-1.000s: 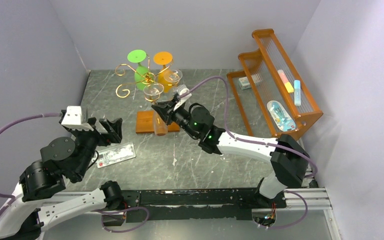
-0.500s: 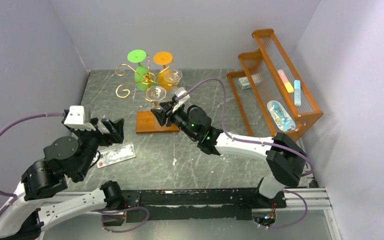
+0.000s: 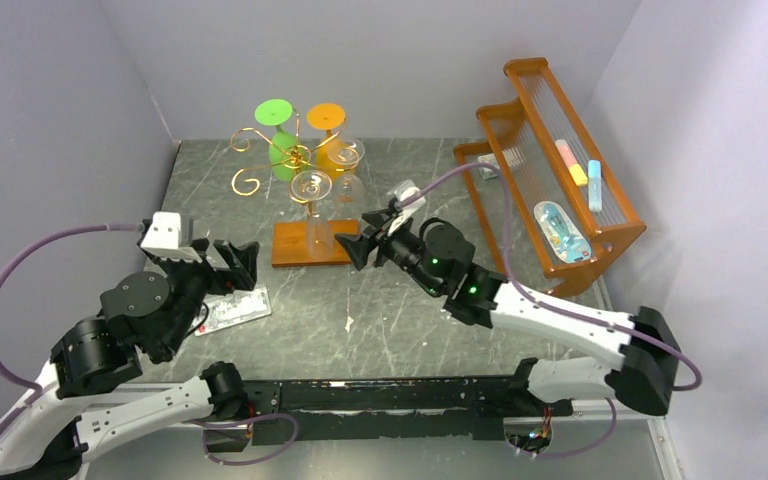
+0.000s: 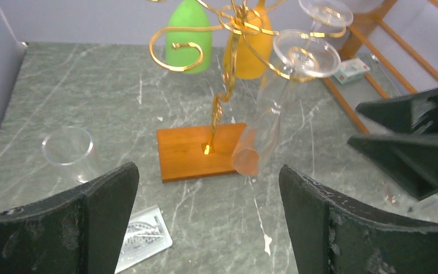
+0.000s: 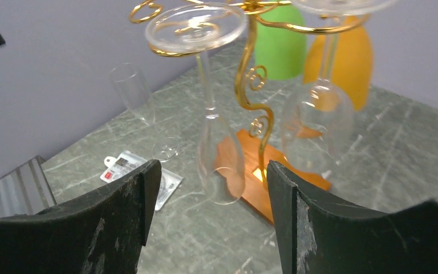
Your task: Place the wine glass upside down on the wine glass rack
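A clear wine glass (image 3: 313,218) hangs upside down from a front scroll arm of the gold wine glass rack (image 3: 298,160), its bowl over the wooden base (image 3: 288,247). In the right wrist view the wine glass (image 5: 219,162) hangs free beside the rack's pole (image 5: 250,85). My right gripper (image 3: 353,250) is open just right of the glass and does not touch it; its jaws (image 5: 212,171) stand wide apart. My left gripper (image 3: 232,266) is open, high at the left. In its view the left gripper (image 4: 208,171) faces the glass (image 4: 262,142) and the base (image 4: 197,151).
A green glass (image 3: 278,140), an orange glass (image 3: 328,140) and another clear glass (image 3: 345,165) also hang on the rack. A clear glass (image 4: 68,151) stands on the table at the left. A flat packet (image 3: 230,310) lies near my left gripper. An orange slatted shelf (image 3: 550,160) stands at the right.
My right gripper has opened, let go of the clear wine glass and drawn back to the right. The glass now hangs on the rack. The left arm shifted slightly.
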`<state>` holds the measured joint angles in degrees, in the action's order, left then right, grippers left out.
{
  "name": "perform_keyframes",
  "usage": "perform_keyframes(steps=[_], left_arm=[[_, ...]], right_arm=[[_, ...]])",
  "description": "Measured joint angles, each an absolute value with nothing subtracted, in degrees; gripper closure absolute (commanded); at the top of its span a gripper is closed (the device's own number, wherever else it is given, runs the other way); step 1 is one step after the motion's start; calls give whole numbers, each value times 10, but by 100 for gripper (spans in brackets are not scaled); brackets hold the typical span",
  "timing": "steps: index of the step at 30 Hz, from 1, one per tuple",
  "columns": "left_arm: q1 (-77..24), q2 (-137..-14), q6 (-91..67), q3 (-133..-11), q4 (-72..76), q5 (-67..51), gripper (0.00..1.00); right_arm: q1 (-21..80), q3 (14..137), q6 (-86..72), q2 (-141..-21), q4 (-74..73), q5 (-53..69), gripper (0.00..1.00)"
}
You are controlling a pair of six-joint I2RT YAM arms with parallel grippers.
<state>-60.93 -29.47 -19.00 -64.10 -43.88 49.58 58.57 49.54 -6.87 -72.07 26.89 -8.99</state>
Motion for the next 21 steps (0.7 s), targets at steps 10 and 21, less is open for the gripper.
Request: perform_keyframes(steps=[10, 21], left_arm=[[-609, -278, -236, -531, -431, 413, 4], [-609, -302, -281, -477, -384, 329, 6]], right_arm=[[585, 566, -213, -594, -135, -291, 34], [562, 567, -386, -546, -416, -405, 47]])
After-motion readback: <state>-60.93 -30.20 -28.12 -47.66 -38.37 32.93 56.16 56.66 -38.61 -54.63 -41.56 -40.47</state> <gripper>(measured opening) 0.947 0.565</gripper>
